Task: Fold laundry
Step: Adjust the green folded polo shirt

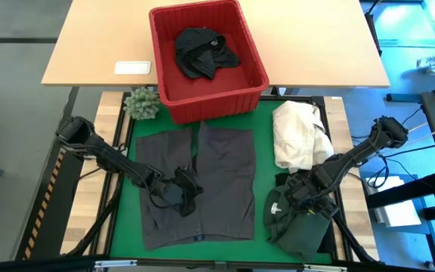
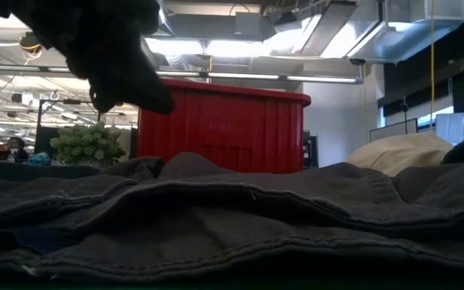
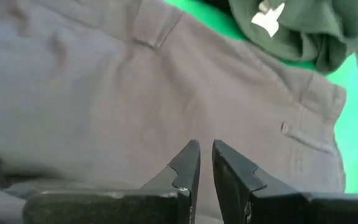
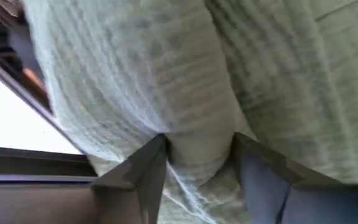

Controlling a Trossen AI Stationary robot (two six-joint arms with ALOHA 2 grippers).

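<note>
Grey shorts (image 1: 197, 185) lie flat at surface centre; left gripper (image 1: 178, 192) hovers above, jaws nearly closed, empty. Right gripper (image 1: 302, 190) pinches dark green garment (image 1: 297, 227), near right. Next: lift it clear.

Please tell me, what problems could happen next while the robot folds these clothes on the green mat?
1. The right gripper pinches only a narrow fold of the dark green garment, so the cloth may slip out when lifted.
2. That garment lies at the mat's near right corner and could slide off the table.
3. The left gripper, nearly shut, rests over the grey shorts without gripping them and may wrinkle them if it drags.
</note>
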